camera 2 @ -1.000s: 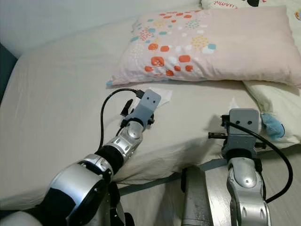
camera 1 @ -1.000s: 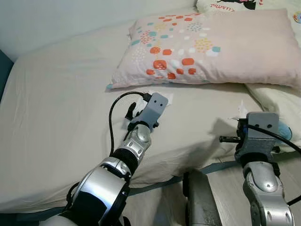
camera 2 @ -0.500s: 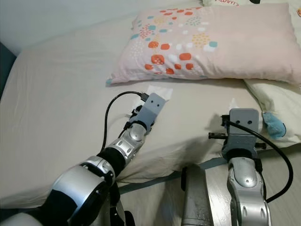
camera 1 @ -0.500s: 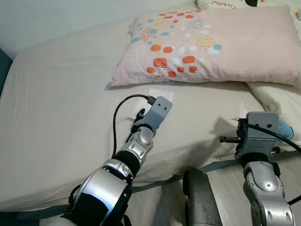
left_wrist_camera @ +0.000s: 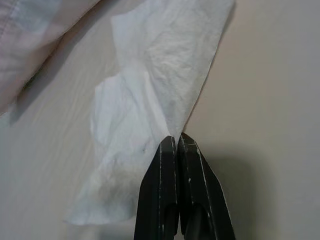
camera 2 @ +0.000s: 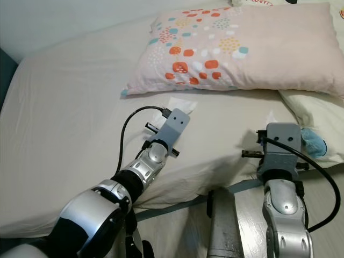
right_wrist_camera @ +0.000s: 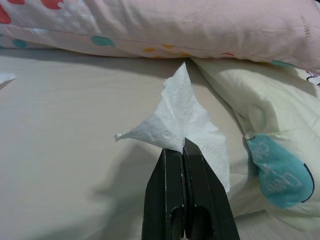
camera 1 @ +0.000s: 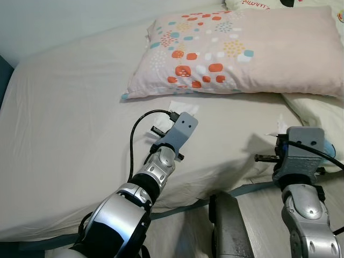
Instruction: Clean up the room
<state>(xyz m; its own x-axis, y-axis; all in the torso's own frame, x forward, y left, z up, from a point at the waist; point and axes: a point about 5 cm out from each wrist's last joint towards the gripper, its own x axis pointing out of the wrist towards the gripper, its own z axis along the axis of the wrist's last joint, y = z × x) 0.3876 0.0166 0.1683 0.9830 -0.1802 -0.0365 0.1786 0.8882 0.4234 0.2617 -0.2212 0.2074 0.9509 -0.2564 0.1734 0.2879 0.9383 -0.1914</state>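
Two crumpled white tissues on the bed [camera 1: 70,107], one per arm. The first tissue [left_wrist_camera: 150,95] lies flat on the sheet just below the edge of the patterned pillow [camera 1: 236,51], and the left end effector [left_wrist_camera: 175,145] sits right at its near edge. In the left wrist view the two black fingers [left_wrist_camera: 162,190] are pressed fully together with the tip of the tissue coming out right at their ends, so it looks pinched, though the grip is only on the very corner. From the head camera you can just see a bit of that tissue [camera 1: 184,107] poking out past the left wrist housing.

The second tissue [right_wrist_camera: 182,120] is over on the robot's right side of the bed, near where the patterned pillow meets a cream pillow [right_wrist_camera: 260,125] with a teal print on it. The right end effector [right_wrist_camera: 182,147] is also closed tight, fingers touching each other, and this tissue stands up in a peak from between the tips, so it's clearly clamped. In the head view it shows as a small white point [camera 1: 279,126] just above the right wrist.

Both arms reach forward over the mattress edge.
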